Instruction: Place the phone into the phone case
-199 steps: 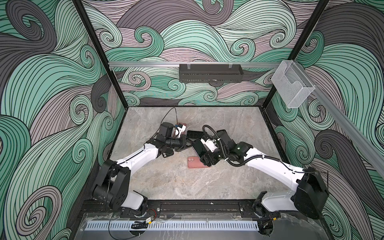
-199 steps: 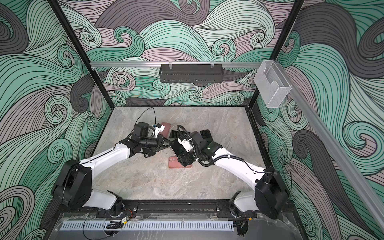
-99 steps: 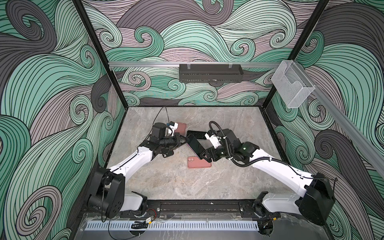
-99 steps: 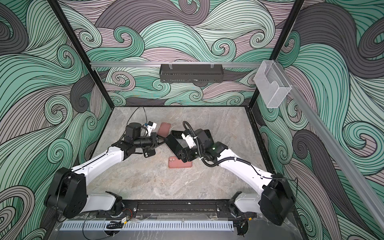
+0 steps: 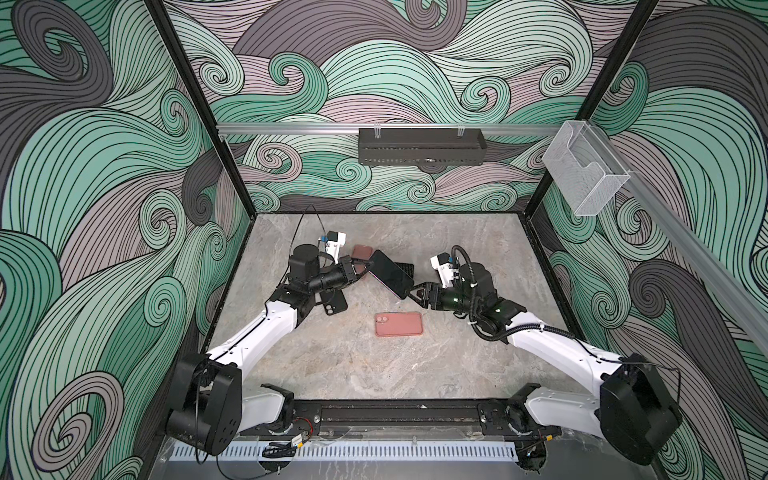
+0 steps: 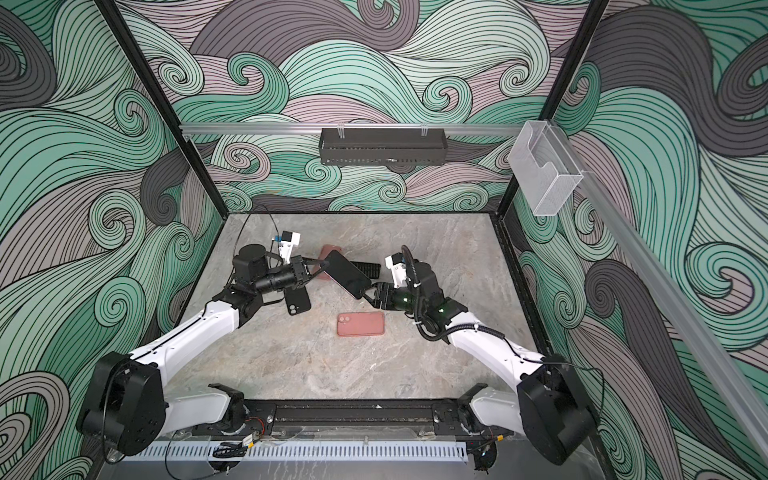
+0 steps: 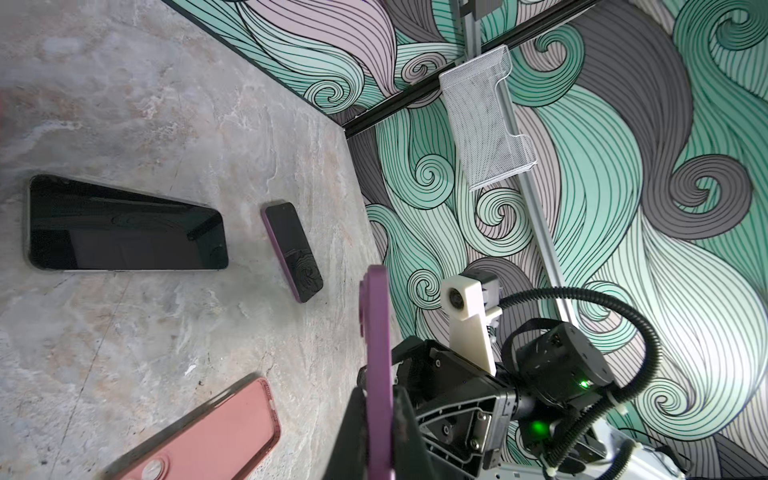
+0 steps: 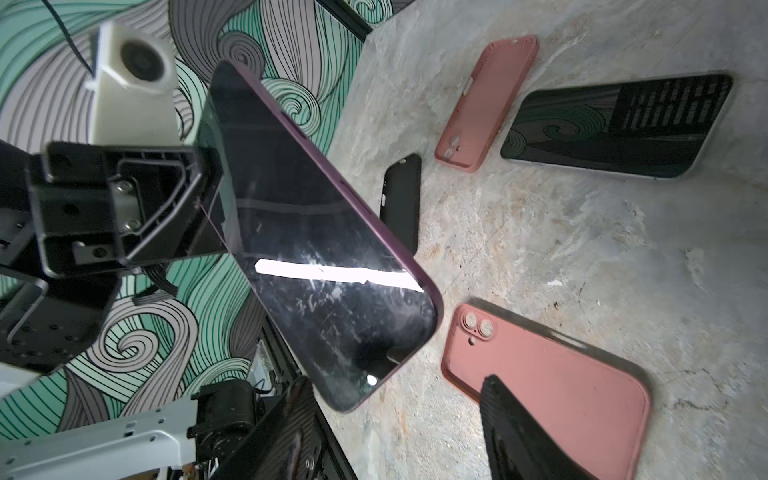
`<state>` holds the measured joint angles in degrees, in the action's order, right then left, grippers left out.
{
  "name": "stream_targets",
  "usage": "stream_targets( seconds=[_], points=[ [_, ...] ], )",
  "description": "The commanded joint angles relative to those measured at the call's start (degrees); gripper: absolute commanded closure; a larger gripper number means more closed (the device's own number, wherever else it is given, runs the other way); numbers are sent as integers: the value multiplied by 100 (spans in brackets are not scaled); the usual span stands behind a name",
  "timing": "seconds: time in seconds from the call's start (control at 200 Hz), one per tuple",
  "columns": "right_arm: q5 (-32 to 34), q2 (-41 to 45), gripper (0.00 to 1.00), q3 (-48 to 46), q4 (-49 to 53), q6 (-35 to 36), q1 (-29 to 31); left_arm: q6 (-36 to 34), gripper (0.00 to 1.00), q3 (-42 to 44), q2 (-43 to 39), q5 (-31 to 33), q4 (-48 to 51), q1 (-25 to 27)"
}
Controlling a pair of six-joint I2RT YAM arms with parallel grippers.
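Note:
A dark-screened phone (image 5: pixel 388 272) (image 8: pixel 316 257) with a purple rim (image 7: pixel 377 332) hangs tilted above the table's middle. My left gripper (image 5: pixel 360 268) (image 7: pixel 378 399) is shut on its far-left end. My right gripper (image 5: pixel 412 292) (image 8: pixel 395 415) is open at the phone's opposite corner, and its fingers (image 8: pixel 511 428) stand clear of it. An empty pink phone case (image 5: pixel 361 251) (image 8: pixel 486 104) lies behind the held phone. On the table under my left arm lies a black case (image 5: pixel 334 304) (image 8: pixel 401 199).
A pink phone or case (image 5: pixel 399 329) (image 7: pixel 199 432) lies back up, lenses showing, in front of the grippers. A bare black phone (image 5: pixel 404 269) (image 7: pixel 124 232) lies behind the held one, and a purple-rimmed phone (image 7: pixel 293 251) beyond it. A black tray (image 5: pixel 419 145) and a clear bin (image 5: pixel 586 174) hang on the walls.
The two arms have moved back: the left carried the phone back and left, while the right moved back too and now stands at the phone's lower corner.

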<state>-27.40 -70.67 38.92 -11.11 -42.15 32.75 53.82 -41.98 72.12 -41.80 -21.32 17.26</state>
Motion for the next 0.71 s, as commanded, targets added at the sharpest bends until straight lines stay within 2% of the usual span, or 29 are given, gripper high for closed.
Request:
stream_targets(
  seconds=[0.0,0.28,0.701],
  points=[
    [-139,71,36,-111,-1321,-738,-62,371,100,-4,-84,-112,-1124,-60],
    [-467,-179,38,-373,-2575,-1340,-227,698,100,47,-89,-122,-1816,-100],
    [-705,-539,51,-437,-3966,-1984,-321,1403,100,120,300,-127,-2879,-127]
  ],
)
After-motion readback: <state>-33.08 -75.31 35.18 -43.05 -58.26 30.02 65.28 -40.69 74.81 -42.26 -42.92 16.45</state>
